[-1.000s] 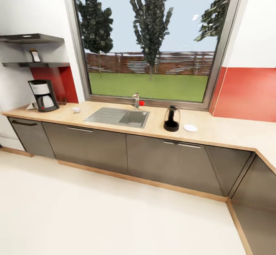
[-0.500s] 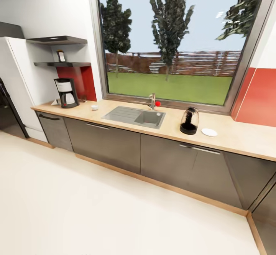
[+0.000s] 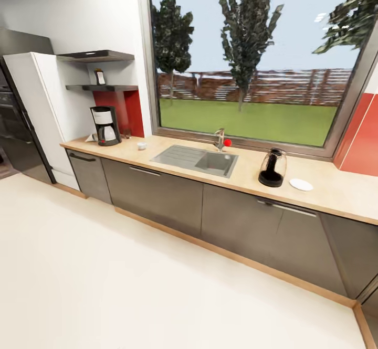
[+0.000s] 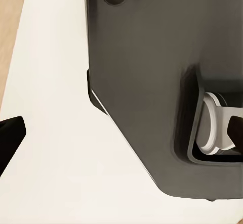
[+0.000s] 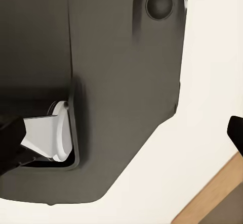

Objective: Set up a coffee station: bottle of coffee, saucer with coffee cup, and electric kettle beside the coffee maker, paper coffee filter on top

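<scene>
The black coffee maker (image 3: 106, 125) stands at the left end of the tan countertop (image 3: 247, 178). A small white paper coffee filter (image 3: 90, 137) lies just left of it. The coffee cup (image 3: 141, 145) sits a little to its right. On the lower wall shelf above is the small bottle of coffee (image 3: 100, 77). The electric kettle (image 3: 273, 168) stands right of the sink, with the white saucer (image 3: 301, 184) beside it. In the wrist views, my left gripper (image 4: 121, 133) and right gripper (image 5: 124, 133) are open above my dark base, holding nothing.
A steel sink (image 3: 197, 160) with a faucet (image 3: 220, 139) is set in the counter under the big window. A tall white cabinet (image 3: 37, 107) and a black oven (image 3: 13, 128) stand at the far left. Pale floor (image 3: 131, 286) stretches between me and the grey cabinets.
The whole head view has swung left, so the counter has slid right in the picture and the white cabinet and oven have come into view. Nothing on the counter has moved.
</scene>
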Tool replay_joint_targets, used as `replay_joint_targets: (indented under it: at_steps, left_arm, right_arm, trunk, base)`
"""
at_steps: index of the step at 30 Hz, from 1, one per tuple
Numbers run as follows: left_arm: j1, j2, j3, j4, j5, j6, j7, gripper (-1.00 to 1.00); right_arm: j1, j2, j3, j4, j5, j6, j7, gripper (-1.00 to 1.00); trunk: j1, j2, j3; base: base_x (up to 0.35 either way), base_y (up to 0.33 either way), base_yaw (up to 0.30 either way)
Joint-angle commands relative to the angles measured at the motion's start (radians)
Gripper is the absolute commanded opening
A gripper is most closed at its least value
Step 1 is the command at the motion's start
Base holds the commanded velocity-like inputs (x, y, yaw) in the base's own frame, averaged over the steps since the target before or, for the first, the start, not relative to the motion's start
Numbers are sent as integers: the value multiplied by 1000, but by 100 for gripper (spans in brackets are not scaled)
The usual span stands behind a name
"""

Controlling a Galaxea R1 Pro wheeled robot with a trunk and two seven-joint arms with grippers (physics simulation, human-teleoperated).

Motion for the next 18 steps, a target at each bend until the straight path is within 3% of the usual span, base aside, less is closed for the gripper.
replay_joint_targets:
  at_steps: [1, 18]
  left_arm:
    - [0, 0, 0, 0, 0, -3, 1, 100]
    - [0, 0, -4, 0, 0, -3, 1, 100]
  right_arm:
    - [-1, 0, 0, 1, 1, -3, 0, 100]
    - [-1, 0, 0, -20, 0, -4, 0, 100]
  trunk:
    - [1, -2, -2]
    - [1, -2, -2]
  base:
    - [0, 0, 9]
    - [0, 0, 1]
